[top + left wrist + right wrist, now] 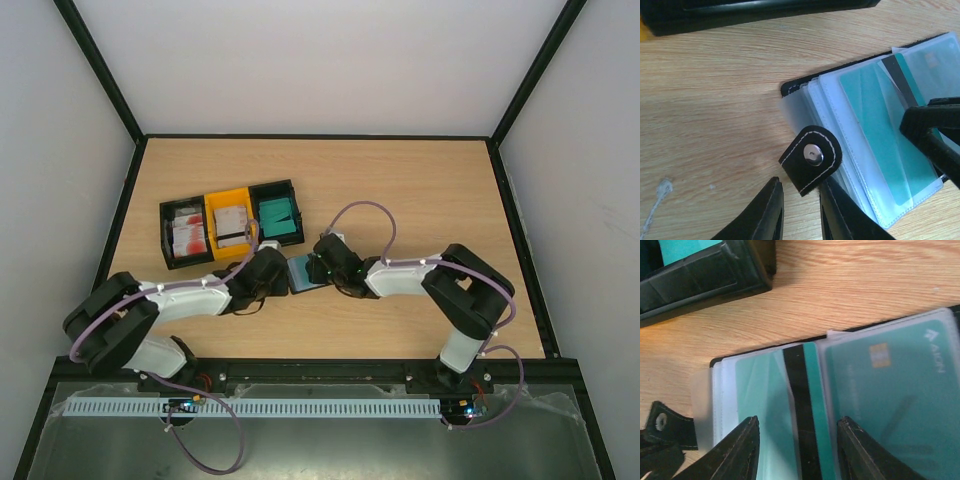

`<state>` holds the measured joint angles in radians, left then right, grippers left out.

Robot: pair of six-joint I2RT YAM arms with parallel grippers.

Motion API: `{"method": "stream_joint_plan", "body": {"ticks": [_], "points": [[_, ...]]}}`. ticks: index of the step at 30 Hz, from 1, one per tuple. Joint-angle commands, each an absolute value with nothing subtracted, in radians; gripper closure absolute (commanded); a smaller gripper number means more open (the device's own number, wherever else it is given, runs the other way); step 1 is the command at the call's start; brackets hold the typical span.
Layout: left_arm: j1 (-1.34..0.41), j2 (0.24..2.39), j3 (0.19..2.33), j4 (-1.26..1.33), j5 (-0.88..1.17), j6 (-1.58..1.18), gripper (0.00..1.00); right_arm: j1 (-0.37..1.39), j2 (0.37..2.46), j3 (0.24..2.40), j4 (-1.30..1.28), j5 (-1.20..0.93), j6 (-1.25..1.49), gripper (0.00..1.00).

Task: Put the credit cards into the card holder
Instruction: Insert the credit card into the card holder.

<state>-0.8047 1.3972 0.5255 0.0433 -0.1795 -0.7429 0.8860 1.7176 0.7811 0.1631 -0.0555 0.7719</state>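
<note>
The black card holder (303, 272) lies open on the table between my two grippers, its clear sleeves up. In the left wrist view its snap tab (812, 157) sits just above my left gripper (800, 212), whose jaws stand a little apart and hold nothing. My right gripper (797, 452) is open, its fingers on either side of a teal credit card with a dark stripe (802, 405) that lies partly in a sleeve. Another teal card (890, 390) sits in the sleeve to the right. A right finger (935, 130) shows over the sleeves in the left wrist view.
A row of three bins stands behind the holder: a black bin (187, 236) with red-and-white cards, a yellow bin (231, 222) with white striped cards, a black bin (277, 212) with teal cards. Its near wall (700, 275) is close to the holder.
</note>
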Motion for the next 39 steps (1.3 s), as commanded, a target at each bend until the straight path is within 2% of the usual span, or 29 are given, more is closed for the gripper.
{"method": "stream_joint_plan", "body": {"ticks": [1,8,14,18,24,26,30,33,35,39], "points": [[-0.802,1.442,0.562,0.048,-0.152,-0.728,0.78,0.890,1.761,0.792,0.141,-0.120,0.738,0.58],[-0.802,1.511,0.579,0.025,-0.121,-0.703,0.81,0.893,1.739,0.794,0.193,-0.268,0.735,0.60],[-0.802,1.531,0.594,0.022,-0.104,-0.688,0.81,0.892,1.769,0.825,0.179,-0.298,0.710,0.60],[-0.802,1.530,0.612,0.013,-0.115,-0.670,0.81,0.892,1.751,0.848,0.154,-0.235,0.703,0.57],[-0.802,1.474,0.646,-0.079,-0.193,-0.678,0.79,0.890,1.699,0.861,0.041,0.019,0.733,0.53],[-0.802,1.428,0.672,-0.138,-0.222,-0.664,0.75,0.891,1.623,0.834,0.048,0.034,0.739,0.52],[-0.800,1.362,0.783,-0.263,-0.218,-0.541,0.50,0.886,1.493,0.795,0.056,0.034,0.746,0.48],[-0.777,1.358,0.903,-0.394,-0.251,-0.469,0.44,0.878,1.437,0.780,0.064,-0.005,0.743,0.46],[-0.731,1.369,0.961,-0.455,-0.254,-0.439,0.46,0.875,1.426,0.780,0.064,-0.024,0.741,0.46],[-0.615,1.375,0.986,-0.513,-0.253,-0.427,0.59,0.871,1.435,0.791,0.063,-0.057,0.742,0.46]]}}
